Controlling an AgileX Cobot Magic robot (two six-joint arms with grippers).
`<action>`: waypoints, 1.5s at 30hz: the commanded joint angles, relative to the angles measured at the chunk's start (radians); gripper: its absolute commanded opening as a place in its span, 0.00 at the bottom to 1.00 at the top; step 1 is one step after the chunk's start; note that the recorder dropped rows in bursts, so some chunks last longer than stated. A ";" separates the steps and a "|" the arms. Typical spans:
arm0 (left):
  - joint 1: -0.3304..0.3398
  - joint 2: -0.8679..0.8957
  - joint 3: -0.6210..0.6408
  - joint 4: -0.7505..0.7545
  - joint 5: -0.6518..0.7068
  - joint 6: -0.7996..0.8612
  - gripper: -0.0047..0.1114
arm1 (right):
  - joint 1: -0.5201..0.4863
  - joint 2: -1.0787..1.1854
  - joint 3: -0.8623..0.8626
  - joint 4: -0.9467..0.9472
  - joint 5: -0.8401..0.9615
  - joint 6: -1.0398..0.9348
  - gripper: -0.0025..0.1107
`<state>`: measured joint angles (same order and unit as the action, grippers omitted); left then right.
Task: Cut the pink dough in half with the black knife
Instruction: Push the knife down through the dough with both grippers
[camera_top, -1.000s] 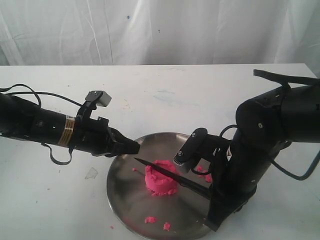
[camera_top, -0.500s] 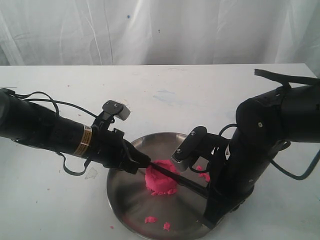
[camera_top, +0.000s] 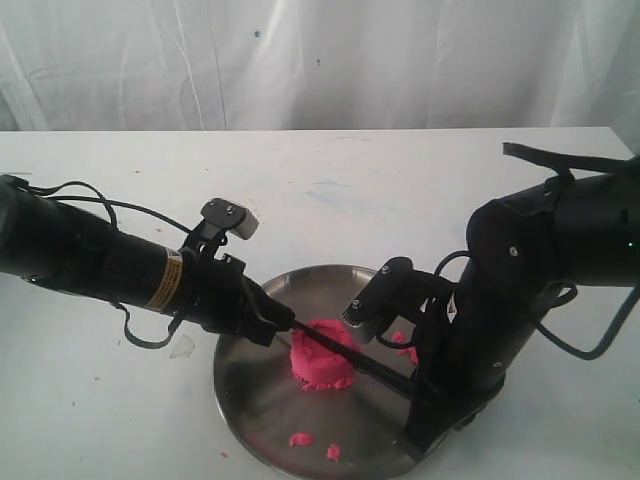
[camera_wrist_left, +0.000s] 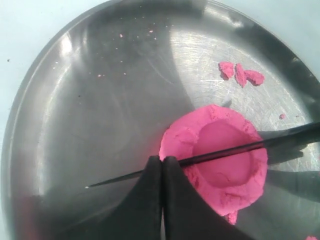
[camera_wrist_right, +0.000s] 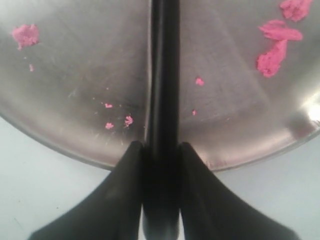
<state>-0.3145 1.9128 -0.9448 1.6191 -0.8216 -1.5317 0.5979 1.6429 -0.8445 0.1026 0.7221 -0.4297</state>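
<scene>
The pink dough (camera_top: 322, 362) (camera_wrist_left: 225, 175) is one round lump with a dented top, in the middle of the steel plate (camera_top: 240, 400) (camera_wrist_left: 100, 100) (camera_wrist_right: 75, 75). The black knife (camera_top: 375, 368) (camera_wrist_left: 215, 154) lies across the top of the lump, its point sticking out past the dough toward the left. My left gripper (camera_top: 286, 323) (camera_wrist_left: 161, 159) is shut, with its tips on the blade just beside the lump. My right gripper (camera_top: 412, 392) (camera_wrist_right: 162, 147) is shut on the knife handle (camera_wrist_right: 162, 75) at the plate's near right rim.
Loose pink crumbs (camera_top: 300, 438) (camera_wrist_left: 240, 74) (camera_wrist_right: 275, 50) lie on the plate near its front and right. A small clear scrap (camera_top: 182, 347) sits on the white table left of the plate. A white curtain hangs behind.
My left gripper has moved right and down from the plate's left rim onto the blade beside the dough. The right arm and the knife have barely shifted.
</scene>
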 joint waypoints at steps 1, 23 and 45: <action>-0.006 0.001 0.006 0.026 0.068 0.003 0.04 | 0.000 0.030 -0.002 -0.002 0.004 -0.003 0.02; -0.006 0.054 0.006 0.005 0.083 0.003 0.04 | 0.000 0.035 -0.002 -0.002 0.002 -0.003 0.02; -0.006 0.041 -0.070 0.013 -0.052 0.003 0.04 | 0.000 0.035 -0.002 0.001 0.002 -0.003 0.02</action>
<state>-0.3145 1.9658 -1.0104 1.6219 -0.8724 -1.5297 0.5979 1.6768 -0.8461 0.1045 0.7175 -0.4258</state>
